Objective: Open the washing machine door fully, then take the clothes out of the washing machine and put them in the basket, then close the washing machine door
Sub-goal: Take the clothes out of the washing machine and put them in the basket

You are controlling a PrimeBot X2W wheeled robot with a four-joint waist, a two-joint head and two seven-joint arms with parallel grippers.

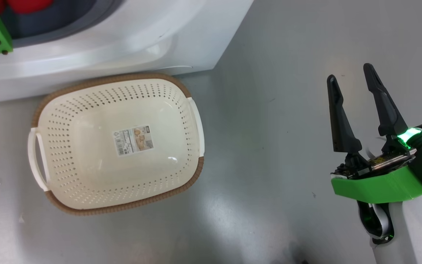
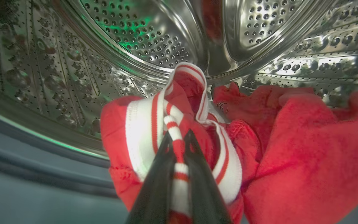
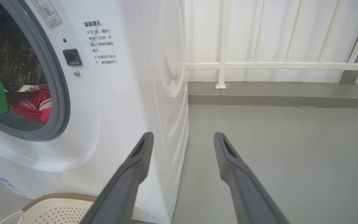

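Inside the steel drum of the washing machine [image 3: 120,102], my left gripper [image 2: 179,137] is shut on a red-and-white striped band of the clothes [image 2: 272,146], which lie on the drum floor. The red clothes [image 3: 34,104] also peek through the grey gasket, with the left arm's green wrist cover reaching in. The basket [image 1: 117,143] sits on the floor in front of the machine, holding only its paper label. My right gripper [image 1: 350,79] hangs open over bare floor to the right of the basket, nothing between its fingers. The washing machine door is out of view.
Grey floor stretches to the right of the washing machine [image 1: 123,40]. A white panelled wall [image 3: 278,40] with a low kerb runs behind. The basket's rim [image 3: 57,199] lies close against the machine's front.
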